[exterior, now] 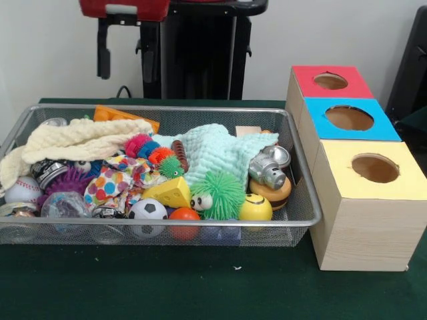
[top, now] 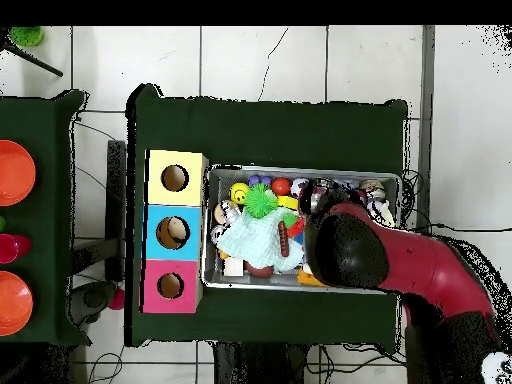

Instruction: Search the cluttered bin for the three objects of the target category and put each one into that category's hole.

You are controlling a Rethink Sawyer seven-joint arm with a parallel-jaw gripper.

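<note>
The silver wire-mesh bin holds soft cloths and many small toys. The target category is not shown. The round smooth balls, like the black-and-white soccer ball, probably slip and need a grasp across the middle. The red and black arm hangs above the bin; the gripper is open.

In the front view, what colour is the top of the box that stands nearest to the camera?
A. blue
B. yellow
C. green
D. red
B: the yellow box is the lowest and largest of the three in the front view, with the blue box and the red box behind it.
</note>
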